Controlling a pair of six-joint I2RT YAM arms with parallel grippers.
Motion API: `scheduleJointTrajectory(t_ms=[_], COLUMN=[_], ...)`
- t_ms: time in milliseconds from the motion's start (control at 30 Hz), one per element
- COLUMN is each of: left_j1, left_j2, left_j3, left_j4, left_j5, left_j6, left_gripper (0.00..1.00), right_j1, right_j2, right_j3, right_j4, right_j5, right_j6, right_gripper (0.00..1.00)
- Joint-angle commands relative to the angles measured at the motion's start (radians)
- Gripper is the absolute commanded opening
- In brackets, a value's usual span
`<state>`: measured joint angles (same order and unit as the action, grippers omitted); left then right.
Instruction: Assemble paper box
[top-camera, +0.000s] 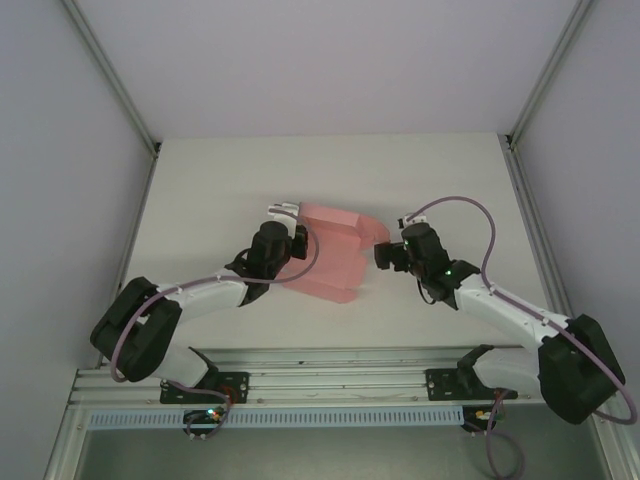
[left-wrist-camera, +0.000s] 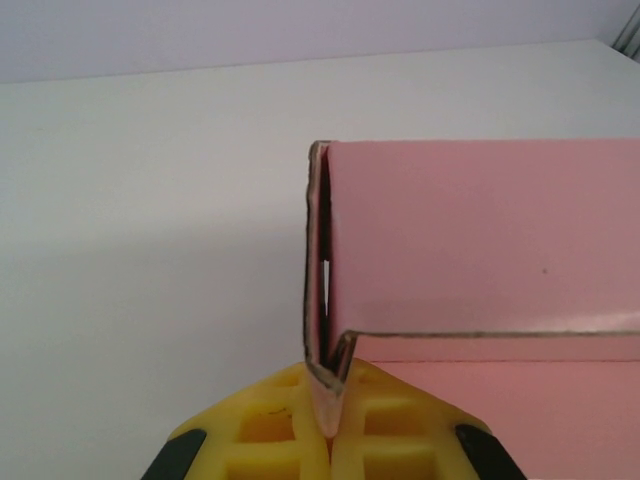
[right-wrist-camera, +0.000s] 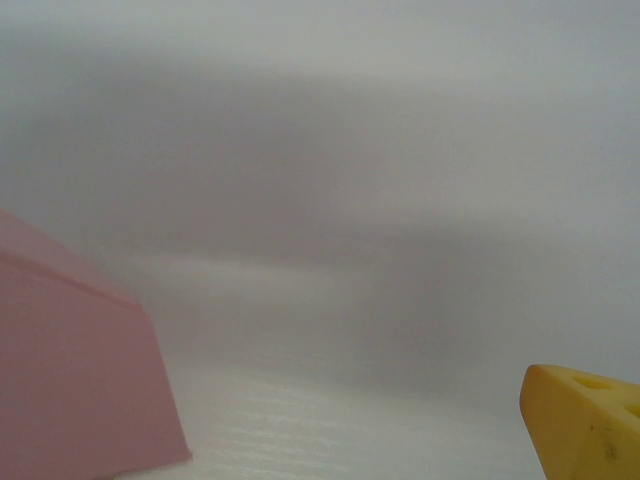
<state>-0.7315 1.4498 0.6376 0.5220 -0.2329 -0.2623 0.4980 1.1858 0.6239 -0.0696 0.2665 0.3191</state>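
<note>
- Above the middle of the worktop (top-camera: 220, 180), well clear of all its edges, the left gripper holds up the paper box (top-camera: 330, 255), pale pink card that is partly raised and partly flat.
- On the box's left side, the left gripper (left-wrist-camera: 328, 402) is clamped tight on the card. In the left wrist view its yellow fingers (left-wrist-camera: 270, 430) pinch the bottom of a double fold where an upright side wall meets a long wall.
- That side wall is made of two layers with a narrow slit between them. The long wall runs off to the right with a crisp top edge.
- At the box's right side, the right gripper (top-camera: 384, 254) sits just beside a curved flap, its jaws spread wide with nothing between them.
- The right wrist view shows one yellow finger (right-wrist-camera: 585, 420) low at the right and a pink corner of the box low at the left, apart from each other.
- As I judge it, the task is roughly midway. The left end looks folded up and held in shape, while the right end looks loose, its flap bowed rather than creased.
- What is left is most likely to raise and tuck the right end, lock the tabs, and close whatever lid flap the sheet has. Whether any tab is locked yet I cannot tell.
</note>
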Motion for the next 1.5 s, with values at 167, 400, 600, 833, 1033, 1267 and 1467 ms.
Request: scheduleJointTrajectory(t_ms=[167, 400, 600, 833, 1033, 1267, 1467], left_j1=[0.006, 0.006, 0.025, 0.075, 0.117, 0.140, 0.142], left_j2=[-0.018, -0.026, -0.040, -0.067, -0.093, -0.130, -0.131], left_j3=[0.030, 0.038, 0.067, 0.056, 0.039, 0.015, 0.005], left_j4=[0.011, 0.002, -0.086, -0.101, -0.105, -0.093, -0.082], left_j5=[0.036, 0.044, -0.016, 0.053, 0.123, 0.167, 0.202], left_j6=[-0.032, -0.051, -0.008, -0.025, -0.050, -0.076, -0.071], left_gripper=[0.00, 0.00, 0.00, 0.00, 0.00, 0.00, 0.00], right_j1=[0.008, 0.033, 0.033, 0.011, -0.146, -0.247, -0.241], right_j2=[0.131, 0.186, 0.059, -0.215, -0.341, -0.185, 0.006], right_j3=[0.113, 0.124, 0.090, -0.035, -0.070, 0.013, 0.128], right_j4=[0.182, 0.240, 0.151, 0.066, 0.009, -0.031, -0.002], right_j5=[-0.088, -0.126, -0.130, -0.189, -0.248, -0.421, -0.539], right_j6=[-0.033, -0.034, -0.039, -0.052, -0.017, -0.110, -0.131], right_gripper=[0.99, 1.00, 1.00, 1.00, 0.98, 0.88, 0.83])
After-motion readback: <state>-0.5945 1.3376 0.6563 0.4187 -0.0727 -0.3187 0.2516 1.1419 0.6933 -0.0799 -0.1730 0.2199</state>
